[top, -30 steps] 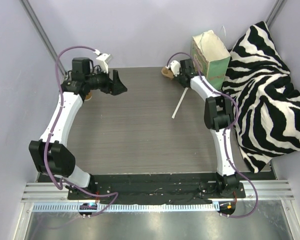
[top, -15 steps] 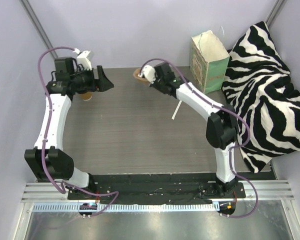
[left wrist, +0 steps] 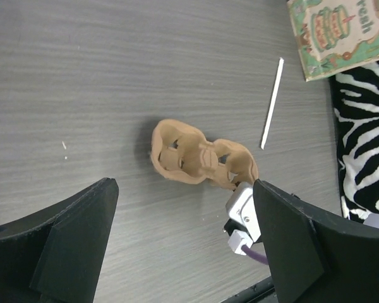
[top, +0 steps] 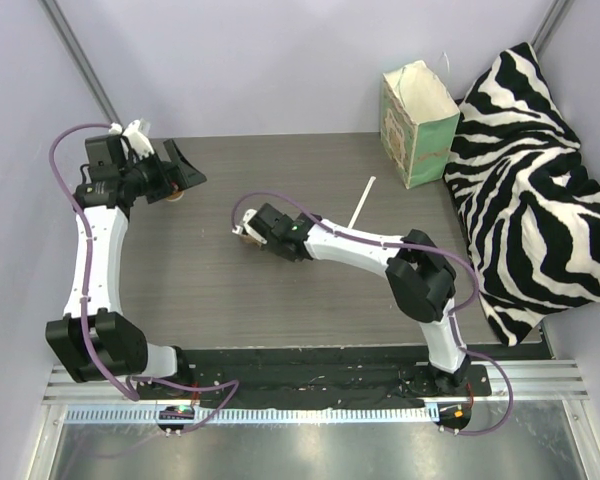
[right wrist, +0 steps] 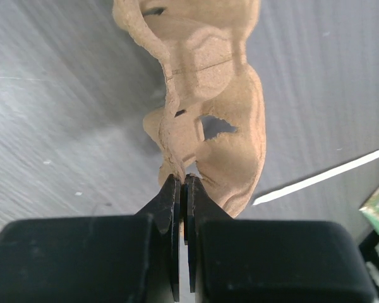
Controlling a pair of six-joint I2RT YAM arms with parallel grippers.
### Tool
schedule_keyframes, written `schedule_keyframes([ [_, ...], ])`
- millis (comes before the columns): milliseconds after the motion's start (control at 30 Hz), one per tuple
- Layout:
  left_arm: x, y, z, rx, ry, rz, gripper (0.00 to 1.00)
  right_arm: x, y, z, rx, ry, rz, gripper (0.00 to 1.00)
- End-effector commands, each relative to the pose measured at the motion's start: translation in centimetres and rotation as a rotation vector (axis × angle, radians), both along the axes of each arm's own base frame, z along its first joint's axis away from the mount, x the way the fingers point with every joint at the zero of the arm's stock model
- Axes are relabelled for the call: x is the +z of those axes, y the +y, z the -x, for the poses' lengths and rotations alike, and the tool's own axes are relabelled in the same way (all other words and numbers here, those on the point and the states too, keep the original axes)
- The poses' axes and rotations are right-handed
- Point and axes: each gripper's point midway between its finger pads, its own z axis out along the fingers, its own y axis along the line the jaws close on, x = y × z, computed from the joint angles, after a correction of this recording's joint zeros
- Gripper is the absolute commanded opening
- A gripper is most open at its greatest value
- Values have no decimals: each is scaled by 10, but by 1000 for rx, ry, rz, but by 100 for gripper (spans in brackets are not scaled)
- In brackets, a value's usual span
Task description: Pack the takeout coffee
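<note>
Right gripper [right wrist: 182,180] is pinching the thin edge of the pulp cup carrier [right wrist: 208,95] mid-table. Left gripper [top: 183,166] hangs spread wide at the far left, and the takeout coffee [top: 176,193] barely peeks out underneath it, well apart from the mint bag [top: 417,120]

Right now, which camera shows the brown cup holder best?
The left wrist camera: nearly the whole cup holder shows, both holes included. The right wrist camera sees it close but cropped, pinched by the right gripper. From above it is nearly hidden.
</note>
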Motion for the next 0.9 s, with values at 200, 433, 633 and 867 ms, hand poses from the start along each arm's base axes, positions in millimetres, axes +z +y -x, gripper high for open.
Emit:
schedule_keyframes([
  [200, -10, 4, 3, 42, 2, 8, 93, 13, 54, 49, -28, 208, -170, 34],
  [433, -33, -2, 10, -32, 72, 4, 89, 67, 87, 76, 80, 384, -344, 72],
  [633, -62, -19, 20, -187, 160, -7, 85, 151, 40, 18, 60, 411, -584, 85],
  [867, -107, -60, 20, -359, 259, -142, 79, 251, -90, -86, -83, 110, -760, 88],
])
